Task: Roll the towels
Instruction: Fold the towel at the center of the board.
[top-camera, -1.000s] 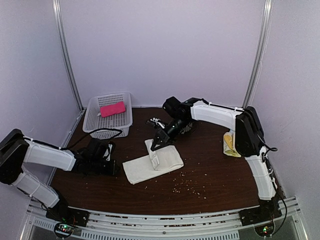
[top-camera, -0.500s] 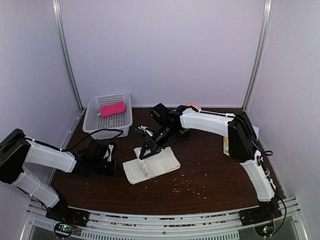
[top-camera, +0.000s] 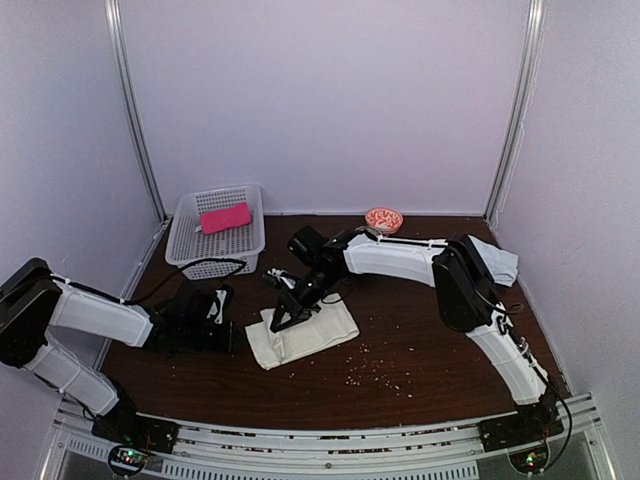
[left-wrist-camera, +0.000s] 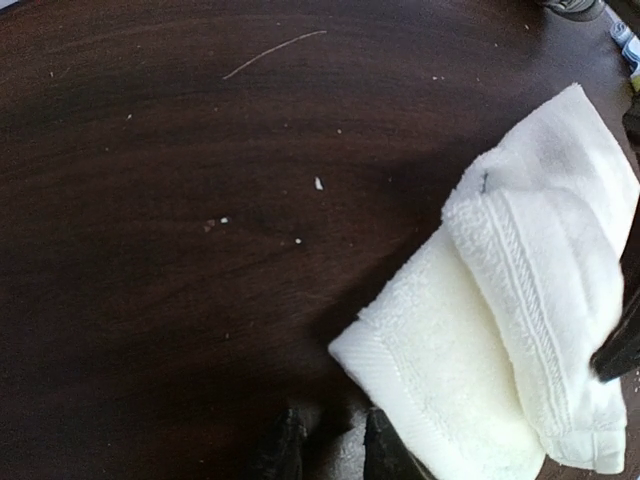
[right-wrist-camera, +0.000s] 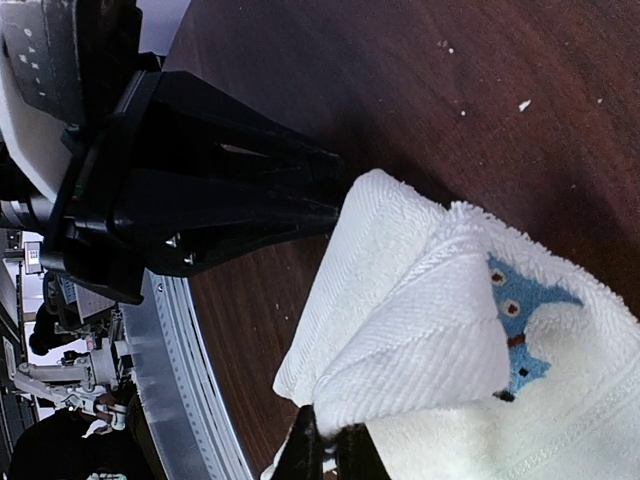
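Centrally, right gripper (top-camera: 277, 322) clamps the folded edge of the cream-white terry towel (top-camera: 325, 332), whose long axis runs left-right; left gripper (top-camera: 228, 335), slightly parted, sits just left.

Bare wood is seen over the near and near-right table (top-camera: 430, 350), crossed only by scattered crumbs (top-camera: 365, 372); passage is open there. The far-left corner is taken up by a white basket (top-camera: 180, 225). The middle is barred by the right arm (top-camera: 395, 258), stretched low from right to left, its right gripper (right-wrist-camera: 326, 448) pinched onto a fold of the cream towel (top-camera: 325, 330). The left gripper (left-wrist-camera: 330, 450) is held just beside the towel's left corner, so little gap is found between the grippers. A bowl (top-camera: 384, 219) is set at the far edge and a pale blue-grey towel (top-camera: 500, 265) at the right edge.
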